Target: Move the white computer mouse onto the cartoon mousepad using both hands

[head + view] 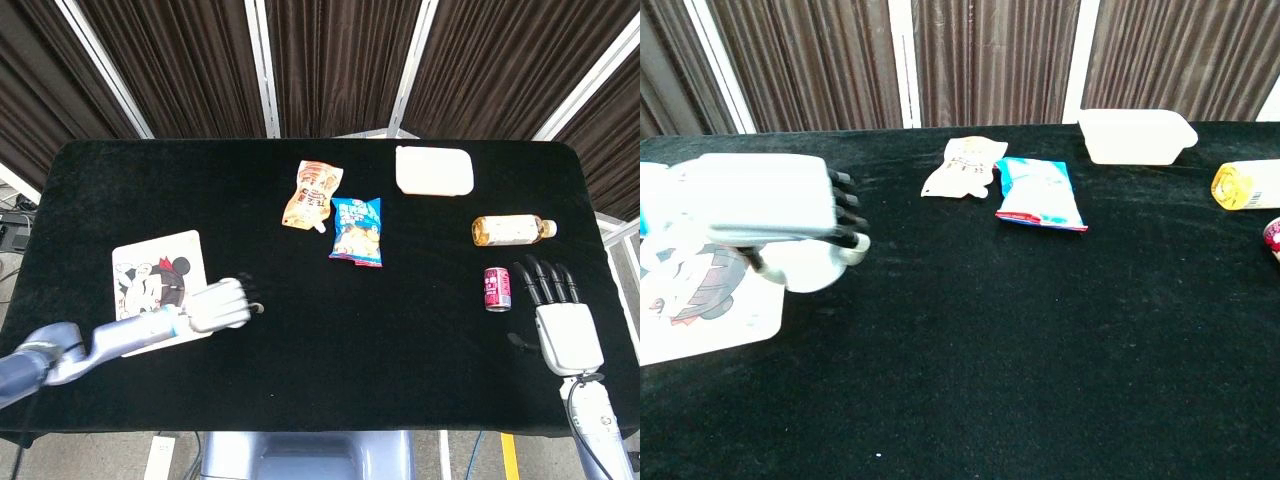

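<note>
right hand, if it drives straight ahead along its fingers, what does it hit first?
Unclear whether it hits anything: the right hand points up the table toward the tea bottle, and could meet it or pass over it. The red can sits just left of that line; depth is unclear.
</note>
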Controlling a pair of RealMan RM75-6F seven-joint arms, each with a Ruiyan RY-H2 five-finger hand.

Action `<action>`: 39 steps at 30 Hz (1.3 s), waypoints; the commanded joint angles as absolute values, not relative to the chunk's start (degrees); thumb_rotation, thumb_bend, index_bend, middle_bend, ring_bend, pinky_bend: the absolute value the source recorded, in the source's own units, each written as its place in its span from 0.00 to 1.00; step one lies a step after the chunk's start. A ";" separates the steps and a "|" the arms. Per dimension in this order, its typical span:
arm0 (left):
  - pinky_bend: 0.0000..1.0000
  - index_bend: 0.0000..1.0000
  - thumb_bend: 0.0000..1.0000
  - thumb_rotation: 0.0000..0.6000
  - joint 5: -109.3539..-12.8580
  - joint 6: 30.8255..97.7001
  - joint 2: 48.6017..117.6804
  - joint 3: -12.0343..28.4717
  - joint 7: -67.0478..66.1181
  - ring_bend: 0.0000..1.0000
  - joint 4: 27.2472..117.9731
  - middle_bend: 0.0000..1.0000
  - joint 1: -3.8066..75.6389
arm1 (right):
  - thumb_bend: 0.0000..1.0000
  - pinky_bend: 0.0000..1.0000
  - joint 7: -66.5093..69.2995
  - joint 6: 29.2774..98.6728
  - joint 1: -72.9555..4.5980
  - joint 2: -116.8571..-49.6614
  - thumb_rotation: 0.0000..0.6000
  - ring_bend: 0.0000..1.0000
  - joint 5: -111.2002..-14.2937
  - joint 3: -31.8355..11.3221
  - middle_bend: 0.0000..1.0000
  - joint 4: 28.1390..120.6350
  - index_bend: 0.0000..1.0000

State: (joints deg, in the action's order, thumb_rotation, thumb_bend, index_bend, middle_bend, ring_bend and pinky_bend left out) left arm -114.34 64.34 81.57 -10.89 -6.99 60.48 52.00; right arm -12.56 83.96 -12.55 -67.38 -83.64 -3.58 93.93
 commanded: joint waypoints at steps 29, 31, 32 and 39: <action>0.00 0.00 0.01 1.00 -116.14 73.95 86.92 -19.37 0.54 0.00 30.54 0.00 41.58 | 0.00 0.00 -18.52 82.61 -12.38 -70.01 1.00 0.00 -83.25 -4.76 0.00 94.23 0.00; 0.00 0.00 0.00 1.00 -116.19 75.49 86.38 -19.32 0.17 0.00 30.56 0.00 41.38 | 0.00 0.00 -18.51 82.69 -12.31 -69.91 1.00 0.00 -83.46 -4.75 0.00 94.34 0.00; 0.00 0.00 0.00 1.00 -116.11 76.26 86.00 -19.22 -0.12 0.00 30.67 0.00 41.21 | 0.00 0.00 -18.48 82.71 -12.27 -69.87 1.00 0.00 -83.58 -4.72 0.00 94.42 0.00; 0.00 0.00 0.00 1.00 -109.00 83.15 80.83 -13.73 -1.51 0.00 37.58 0.00 36.61 | 0.00 0.00 -17.60 83.33 -11.84 -69.11 1.00 0.00 -85.24 -4.33 0.00 95.34 0.00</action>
